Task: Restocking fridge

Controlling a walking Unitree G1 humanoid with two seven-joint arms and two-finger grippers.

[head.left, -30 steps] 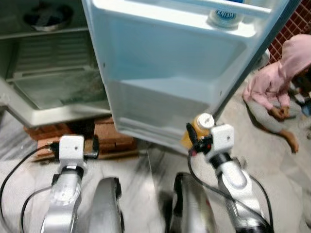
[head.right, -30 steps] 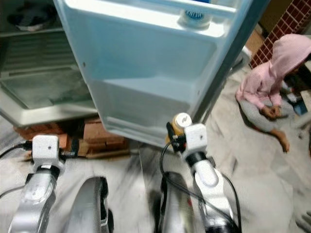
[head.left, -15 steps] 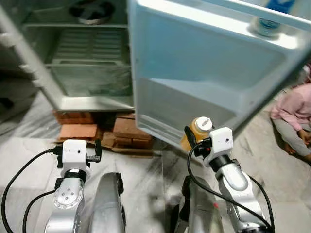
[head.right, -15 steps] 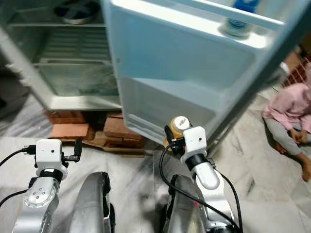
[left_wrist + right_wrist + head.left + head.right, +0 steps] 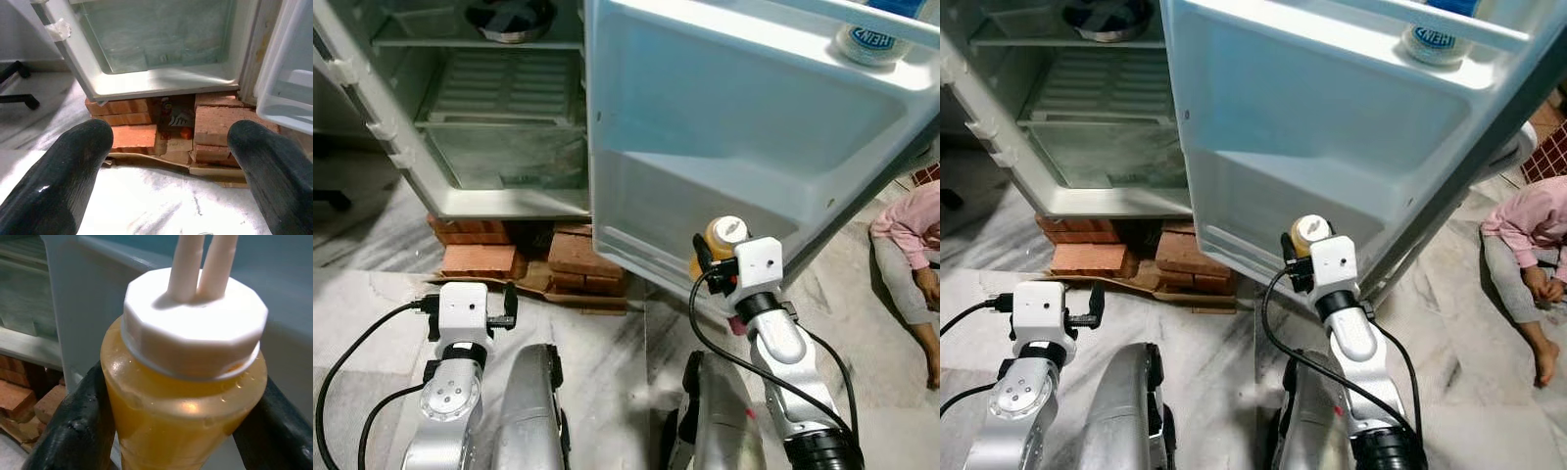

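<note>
A yellow bottle with a white cap stands upright in my right gripper, which is shut on its body. It is just in front of the lower shelf of the open fridge door. A white-lidded jar sits on the door's upper shelf. My left gripper is open with nothing between its fingers, low over the floor and facing the fridge's glass-fronted bottom drawer.
The fridge stands on red bricks with cardboard beneath. A dark bowl rests on an inner shelf. A person in a pink hoodie sits on the marble floor at the right. My own legs fill the foreground.
The camera has swung, bringing the fridge interior more into view and pushing the person to the edge. The right gripper has carried the bottle slightly closer to the door shelf. The left gripper has moved across at the same height.
</note>
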